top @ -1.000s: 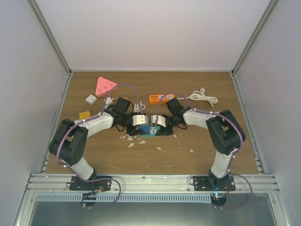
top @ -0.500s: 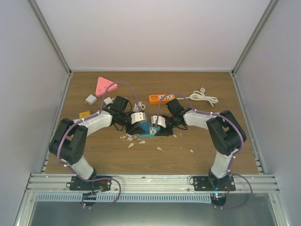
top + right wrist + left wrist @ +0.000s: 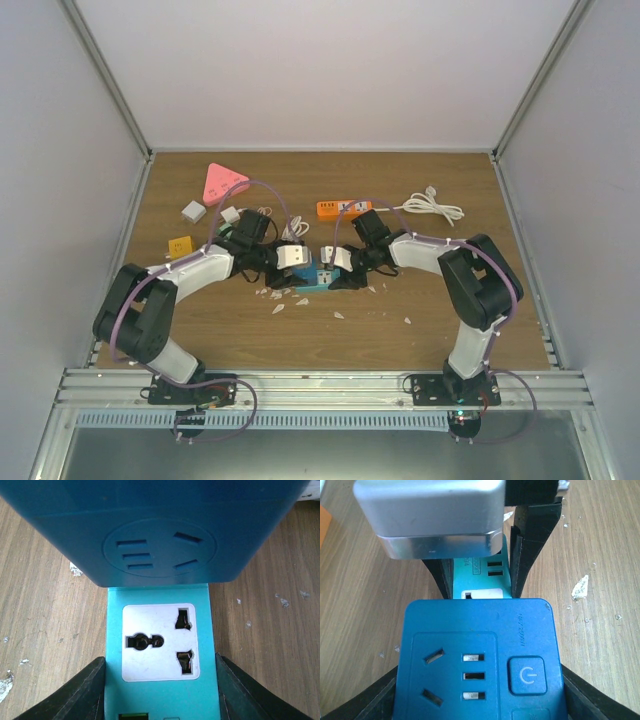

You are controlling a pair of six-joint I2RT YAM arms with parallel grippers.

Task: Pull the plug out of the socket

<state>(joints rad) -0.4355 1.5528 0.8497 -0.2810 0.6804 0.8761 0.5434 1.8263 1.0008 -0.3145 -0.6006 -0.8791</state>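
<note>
The left jaws, part-closed, pinch the plug (image 3: 479, 660), the right jaws the socket (image 3: 160, 645); a skewed pull could jam it or slip a grip.

Both arms reach inward, elbows bowed outward, forearms held low, so the two claws meet nose to nose. The left arm (image 3: 190, 268) trails behind and to the left of the left claw (image 3: 298, 272), whose fingers (image 3: 592, 695) press both flanks of the dark blue plug (image 3: 475, 655). Facing it, the right claw (image 3: 328, 274) has its fingers (image 3: 87, 690) clamped on either side of the teal socket (image 3: 160, 640), with the right arm (image 3: 440, 250) trailing off to that claw's right.
</note>
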